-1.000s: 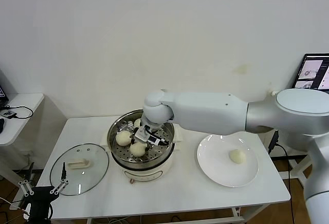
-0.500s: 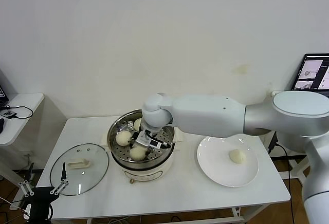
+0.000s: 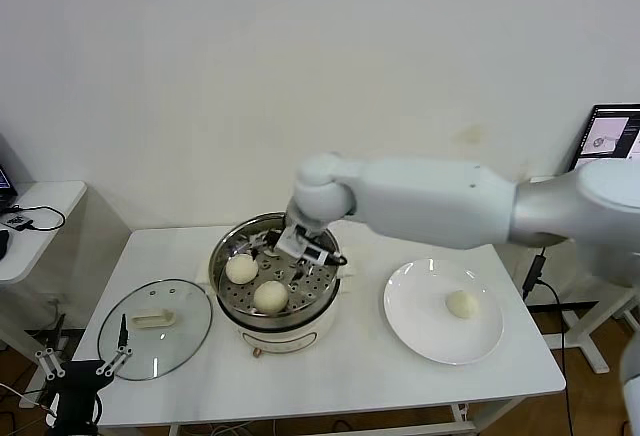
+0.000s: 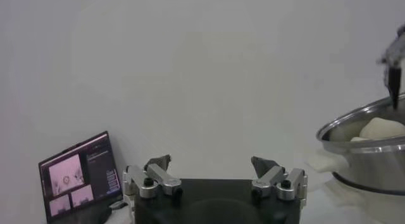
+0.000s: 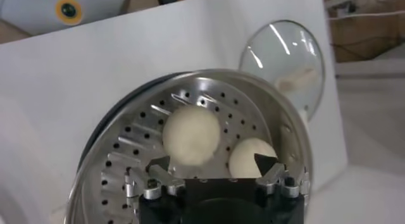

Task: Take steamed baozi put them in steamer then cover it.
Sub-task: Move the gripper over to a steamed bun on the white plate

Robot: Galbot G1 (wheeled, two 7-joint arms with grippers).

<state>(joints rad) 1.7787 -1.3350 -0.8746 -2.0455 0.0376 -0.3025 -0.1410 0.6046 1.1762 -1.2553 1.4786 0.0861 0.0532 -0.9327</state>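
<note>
Baozi lies beneath open right end effector in steamer

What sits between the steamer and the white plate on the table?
Nothing: the head view shows bare table between the steamer and the plate.

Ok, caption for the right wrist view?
Open right gripper above the steamer, two baozi on its perforated tray, glass cover on the table beyond.
</note>
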